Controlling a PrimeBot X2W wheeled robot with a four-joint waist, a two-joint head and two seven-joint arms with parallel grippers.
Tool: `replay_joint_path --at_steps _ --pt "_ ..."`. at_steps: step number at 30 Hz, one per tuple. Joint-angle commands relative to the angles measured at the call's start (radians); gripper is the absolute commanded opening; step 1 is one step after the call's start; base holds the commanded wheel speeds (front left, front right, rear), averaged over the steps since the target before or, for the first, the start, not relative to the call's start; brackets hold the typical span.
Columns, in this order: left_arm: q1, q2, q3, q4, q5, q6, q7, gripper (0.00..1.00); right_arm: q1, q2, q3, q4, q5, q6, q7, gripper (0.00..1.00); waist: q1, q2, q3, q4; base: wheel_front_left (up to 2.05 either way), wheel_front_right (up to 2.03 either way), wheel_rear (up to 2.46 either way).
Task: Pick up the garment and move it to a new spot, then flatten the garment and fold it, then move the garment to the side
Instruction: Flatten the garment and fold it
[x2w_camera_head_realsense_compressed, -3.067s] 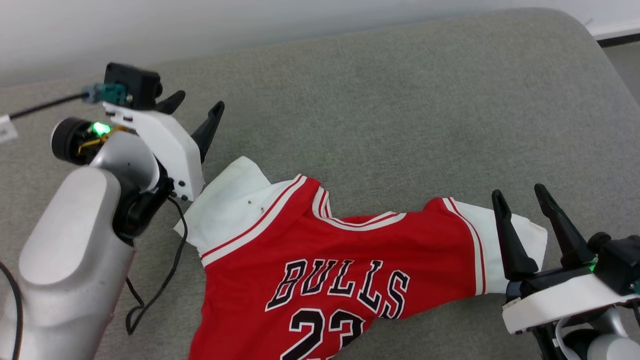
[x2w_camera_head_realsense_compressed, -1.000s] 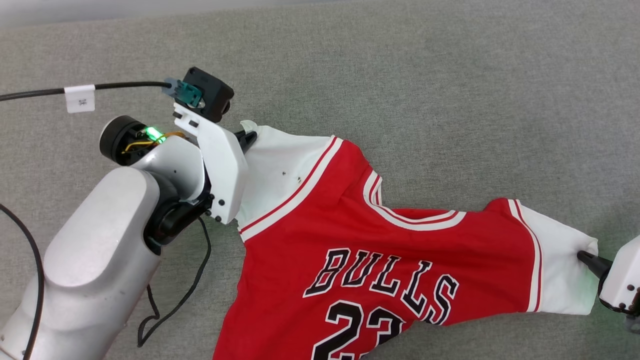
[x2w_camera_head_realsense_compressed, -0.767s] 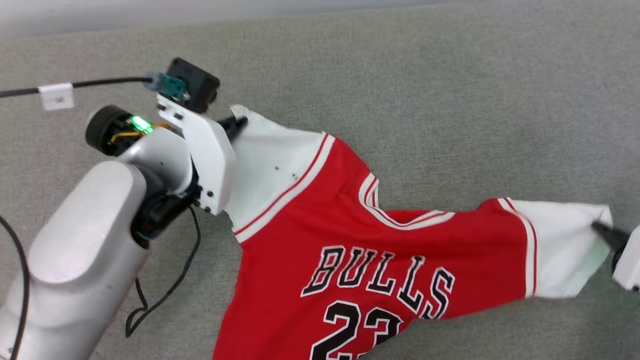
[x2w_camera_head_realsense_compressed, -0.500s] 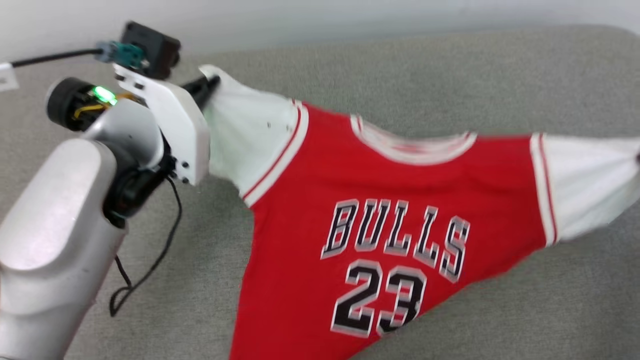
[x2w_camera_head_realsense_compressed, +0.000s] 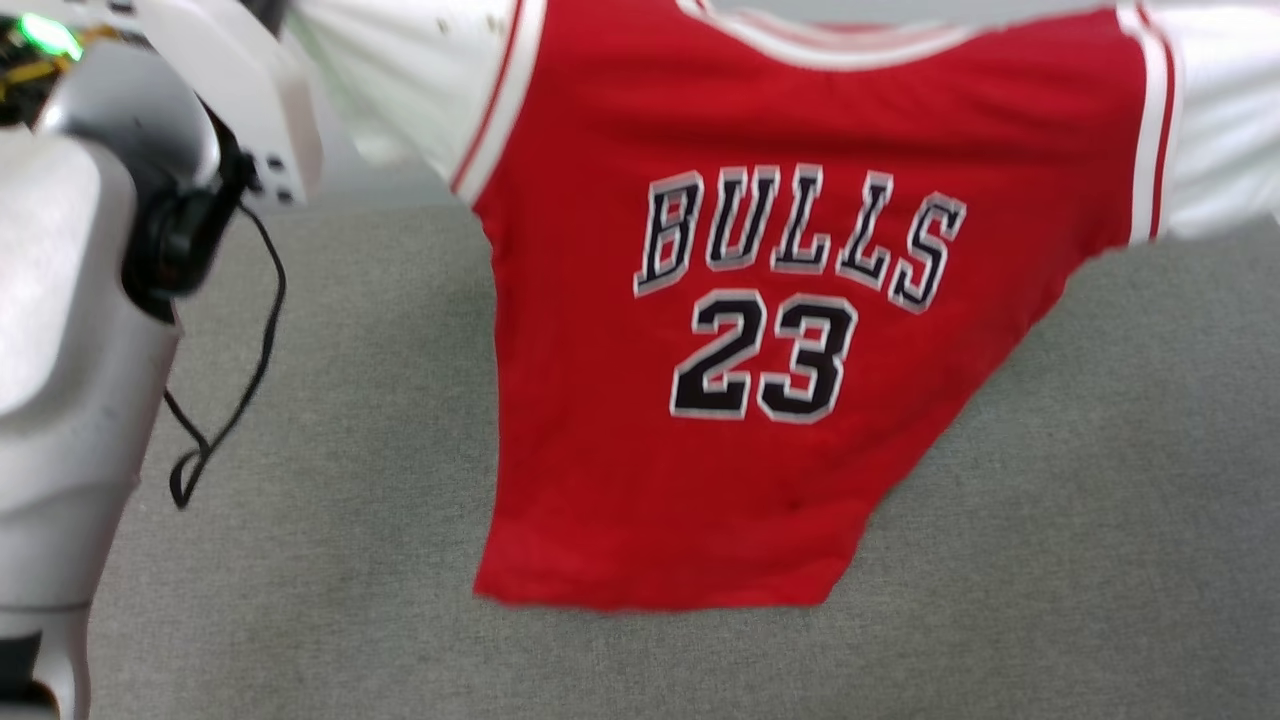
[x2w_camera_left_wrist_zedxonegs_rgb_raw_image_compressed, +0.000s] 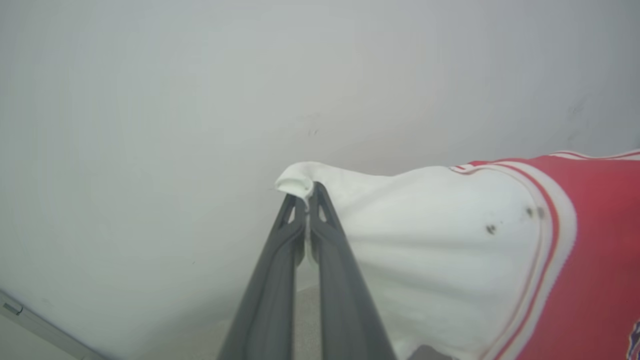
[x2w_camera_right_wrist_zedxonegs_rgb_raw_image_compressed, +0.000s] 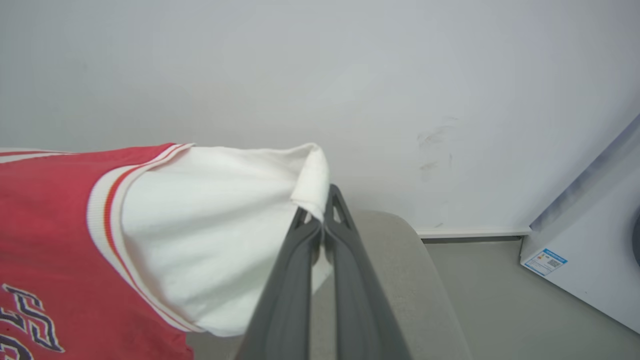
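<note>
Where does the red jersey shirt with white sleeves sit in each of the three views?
Head view: red jersey shirt hangs across the centre and top.
Left wrist view: right side, sleeve tip pinched in the left gripper.
Right wrist view: left side, sleeve tip pinched in the right gripper.
Shared landmark: red-white striped sleeve trim.

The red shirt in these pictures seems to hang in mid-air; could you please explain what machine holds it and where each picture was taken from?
It is a two-armed robot. The wide picture comes from a camera on its head, looking down: the pale left arm shows at the side, and the shirt hangs spread over a grey padded surface. The other two pictures come from cameras on the wrists, each looking along that arm's dark fingers. The left jaws are shut on the tip of one white sleeve, the right jaws on the other sleeve.
</note>
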Motion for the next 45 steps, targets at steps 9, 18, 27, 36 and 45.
replay_joint_path --at_steps 9,18,27,36,45 --pt "-0.273 -0.047 0.042 0.181 0.065 0.036 -0.172 0.0 -0.353 0.018 0.055 0.16 -0.032 -0.001 -0.17 0.0 0.0002 0.0 0.141 -0.014 0.0 0.0 0.0" --pt "-0.525 -0.067 0.079 0.285 0.102 0.054 -0.326 0.0 -0.64 0.033 0.09 0.301 -0.051 -0.001 -0.398 0.0 0.0002 0.0 0.32 -0.044 0.0 0.0 0.0" --pt "-0.734 -0.06 0.073 0.32 0.144 0.047 -0.396 0.0 -0.826 0.032 0.166 0.398 -0.004 -0.001 -0.581 0.0 0.0002 0.0 0.513 -0.076 0.0 0.0 0.0" --pt "-0.768 -0.073 0.084 0.329 0.138 0.065 -0.454 0.0 -0.888 0.067 0.256 0.456 0.028 -0.001 -0.676 0.0 0.0002 0.0 0.617 -0.088 0.0 0.0 0.0" --pt "-0.658 -0.104 0.105 0.354 0.087 0.077 -0.502 0.0 -0.855 0.067 0.36 0.515 0.096 -0.001 -0.696 0.0 0.0002 0.0 0.625 -0.065 0.0 0.0 0.0"
